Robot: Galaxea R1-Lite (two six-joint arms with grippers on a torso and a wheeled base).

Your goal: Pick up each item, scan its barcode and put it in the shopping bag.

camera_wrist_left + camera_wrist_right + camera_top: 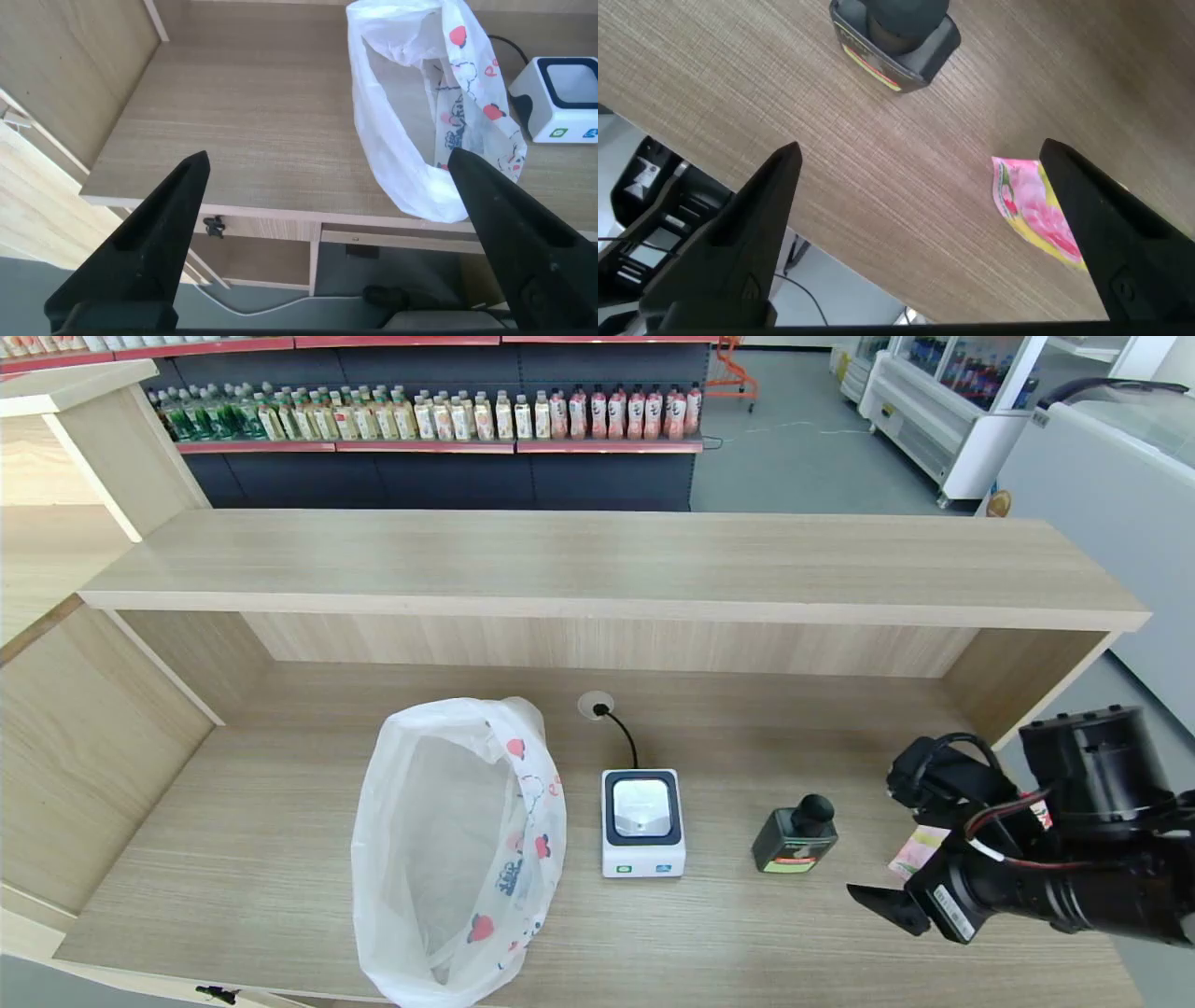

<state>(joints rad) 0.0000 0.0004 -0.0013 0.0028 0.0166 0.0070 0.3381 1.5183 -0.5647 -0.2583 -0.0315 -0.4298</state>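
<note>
A white shopping bag with fruit prints stands open on the wooden counter. Right of it sits the white barcode scanner with its dark window facing up. A dark green bottle with a black cap stands right of the scanner. A pink and yellow packet lies flat further right, partly hidden by my right arm. My right gripper hangs open over the counter's front right, above the packet, with the bottle beyond it. My left gripper is open and empty, off the counter's front edge near the bag.
A raised wooden ledge walls the back of the counter, with side panels at left and right. The scanner's black cable runs to a grommet behind it. Bare counter lies left of the bag. Store shelves with bottles stand beyond.
</note>
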